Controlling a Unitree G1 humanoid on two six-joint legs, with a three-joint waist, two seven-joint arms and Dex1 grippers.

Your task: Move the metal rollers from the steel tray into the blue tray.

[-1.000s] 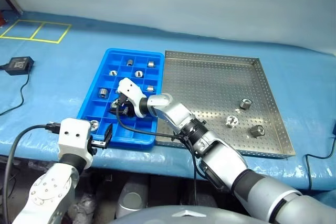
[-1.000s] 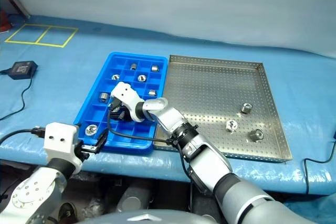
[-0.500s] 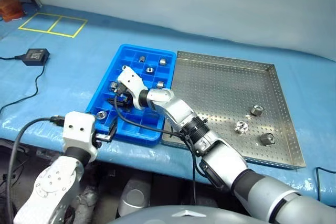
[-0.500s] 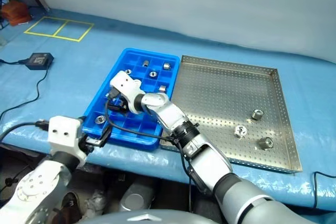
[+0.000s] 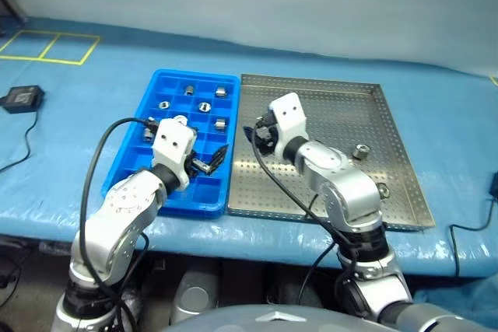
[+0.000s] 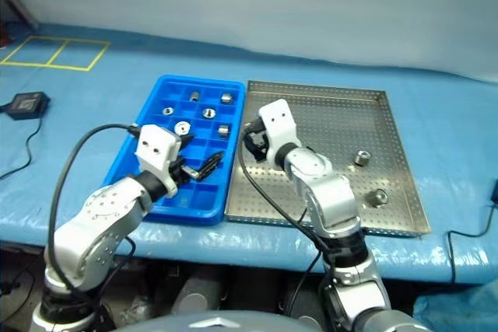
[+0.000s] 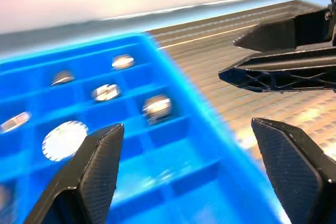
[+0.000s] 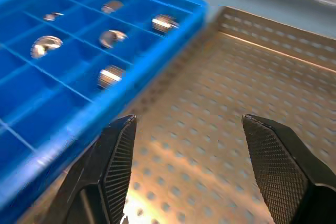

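Note:
The blue tray point(image 5: 202, 206) lies left of the steel tray point(image 5: 334, 114), their sides touching. Several metal rollers sit in the blue tray's far compartments, such as one roller point(image 5: 220, 124) by its right wall. Two rollers show in the steel tray's right half, one roller point(image 6: 360, 159) and another roller point(image 6: 377, 197). My left gripper point(image 5: 212, 161) hovers open and empty over the blue tray's near right corner. My right gripper point(image 8: 191, 174) is open and empty above the steel tray's left part, close to the blue tray's wall.
A black power adapter point(image 5: 22, 97) with its cable lies on the blue table cover at far left. Yellow tape squares point(image 5: 48, 44) mark the far left corner. The table's front edge runs just below both trays.
My right gripper has left the blue tray, swung right over the steel tray and opened. My left gripper has come forward and right over the blue tray. The camera has shifted too.

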